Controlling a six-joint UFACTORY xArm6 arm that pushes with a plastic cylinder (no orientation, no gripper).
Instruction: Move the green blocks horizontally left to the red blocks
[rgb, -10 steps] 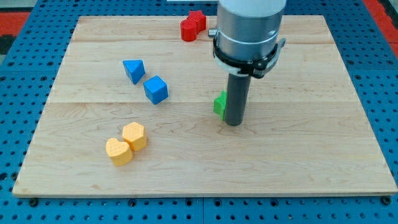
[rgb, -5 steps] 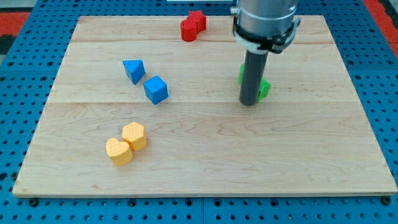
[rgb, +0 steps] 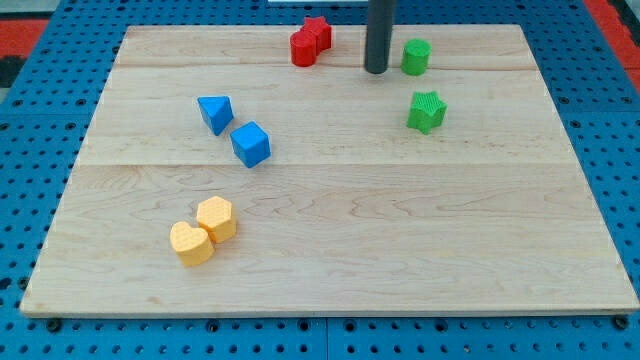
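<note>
Two red blocks sit touching at the view's top: a red cylinder-like block (rgb: 303, 48) and a red star-like block (rgb: 319, 32) behind it. A green cylinder-like block (rgb: 416, 56) lies at the top right and a green star-like block (rgb: 427, 111) lies below it. My tip (rgb: 376, 70) rests on the board between the red blocks and the upper green block, just left of that green block with a small gap.
A blue triangular block (rgb: 215, 112) and a blue cube (rgb: 250, 144) lie left of centre. Two yellow-orange blocks (rgb: 191, 242) (rgb: 216, 217) sit touching at the lower left. The wooden board (rgb: 480, 250) lies on a blue pegboard.
My tip moved from the board's middle up toward the view's top. The green blocks, earlier hidden beside the rod, now show apart, one pushed up near the top edge.
</note>
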